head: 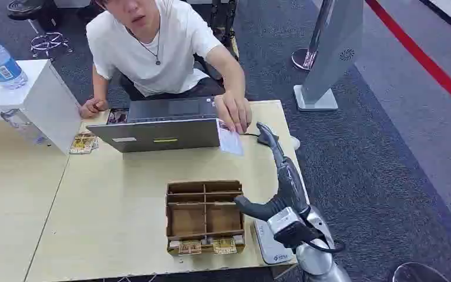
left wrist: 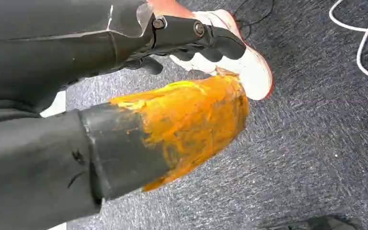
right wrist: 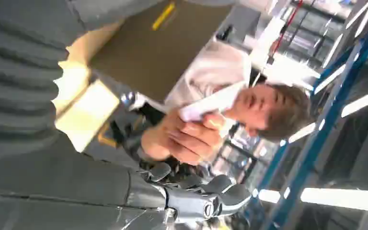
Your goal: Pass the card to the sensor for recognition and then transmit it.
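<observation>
Over the wooden table (head: 123,205), a person's hand (head: 234,111) holds the card (head: 229,140) beside the empty, extended right hand (head: 270,141).

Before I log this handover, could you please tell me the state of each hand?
Left hand: open, holding nothing.
Right hand: open, holding nothing; the card is in the person's hand.

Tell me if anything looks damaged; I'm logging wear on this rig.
In the left wrist view, the left hand's thick thumb has a rough, patchy orange coating, streaked and uneven at its edges, as if worn or smeared. Nothing on the wooden table looks spilled.
</observation>
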Action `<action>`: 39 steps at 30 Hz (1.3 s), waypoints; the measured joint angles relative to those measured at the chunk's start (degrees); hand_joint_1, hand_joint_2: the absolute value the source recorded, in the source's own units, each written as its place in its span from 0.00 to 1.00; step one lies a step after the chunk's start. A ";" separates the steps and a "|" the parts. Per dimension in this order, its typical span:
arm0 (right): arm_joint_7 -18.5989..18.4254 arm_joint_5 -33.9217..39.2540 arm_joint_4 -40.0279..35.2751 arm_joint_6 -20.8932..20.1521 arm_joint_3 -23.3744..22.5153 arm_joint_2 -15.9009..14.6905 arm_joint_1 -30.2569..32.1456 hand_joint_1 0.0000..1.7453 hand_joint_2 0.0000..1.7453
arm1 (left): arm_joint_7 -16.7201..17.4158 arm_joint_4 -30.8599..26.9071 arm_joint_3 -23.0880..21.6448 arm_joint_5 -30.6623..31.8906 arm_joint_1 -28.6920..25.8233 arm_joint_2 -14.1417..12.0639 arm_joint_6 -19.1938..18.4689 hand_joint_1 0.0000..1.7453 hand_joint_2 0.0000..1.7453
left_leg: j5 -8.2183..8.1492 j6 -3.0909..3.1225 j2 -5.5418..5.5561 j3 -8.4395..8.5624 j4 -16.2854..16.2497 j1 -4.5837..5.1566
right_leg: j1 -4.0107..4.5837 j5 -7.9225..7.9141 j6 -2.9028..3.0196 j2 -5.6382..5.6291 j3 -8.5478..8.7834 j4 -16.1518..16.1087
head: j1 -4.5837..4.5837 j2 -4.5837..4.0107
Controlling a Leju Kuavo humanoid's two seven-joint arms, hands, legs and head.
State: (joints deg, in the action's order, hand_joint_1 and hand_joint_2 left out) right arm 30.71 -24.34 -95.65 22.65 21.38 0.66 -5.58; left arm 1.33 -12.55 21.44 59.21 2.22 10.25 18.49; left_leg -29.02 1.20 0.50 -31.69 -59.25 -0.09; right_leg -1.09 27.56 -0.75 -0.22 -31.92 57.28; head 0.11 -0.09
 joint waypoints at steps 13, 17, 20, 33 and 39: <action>-7.65 -44.48 3.06 16.84 0.23 2.49 -3.24 0.00 1.00 | 0.00 0.02 0.00 2.21 0.03 0.81 -1.51 0.00 0.00 | 0.00 0.00 0.01 0.01 0.00 0.00 | 0.00 0.00 0.00 0.00 -0.02 0.00 | 0.00 0.00; -8.21 -54.59 2.17 16.86 -2.99 4.83 -3.07 0.00 1.00 | -0.11 0.02 0.02 2.93 0.02 1.16 -1.68 0.00 0.00 | 0.00 0.00 0.01 0.00 0.00 0.00 | 0.00 0.00 0.00 0.00 -0.02 0.00 | 0.00 0.00; -12.95 -61.05 0.81 16.86 -3.57 5.05 -3.08 0.00 1.00 | -0.28 0.02 0.11 3.17 0.03 1.38 -1.75 0.00 0.00 | 0.00 0.00 0.01 0.00 0.00 0.00 | 0.00 0.00 0.00 0.00 -0.01 0.00 | 0.00 0.00; -21.40 -64.64 -2.29 16.88 -2.69 1.12 -4.19 0.00 1.00 | -0.68 0.02 0.94 3.78 0.04 1.95 -2.01 0.00 0.00 | 0.00 0.00 0.01 0.00 -0.02 0.01 | 0.00 -0.01 0.00 0.00 -0.02 0.00 | 0.00 0.00; -21.26 -64.64 -2.56 16.89 -2.69 0.31 -4.13 0.78 1.00 | -0.68 0.02 1.38 3.87 0.04 1.97 -2.01 0.00 0.00 | 0.00 0.00 0.00 0.01 -0.02 0.00 | 0.01 -0.01 0.00 0.00 -0.03 0.00 | 0.00 0.00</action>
State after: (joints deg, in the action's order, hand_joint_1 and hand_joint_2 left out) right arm 9.44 -88.98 -98.20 39.54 18.69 0.96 -9.71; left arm 0.66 -12.52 22.82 63.08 2.26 12.22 16.48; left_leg -29.02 1.20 0.50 -31.68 -59.27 -0.09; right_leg -1.09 27.55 -0.74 -0.23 -31.95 57.28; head 0.11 -0.09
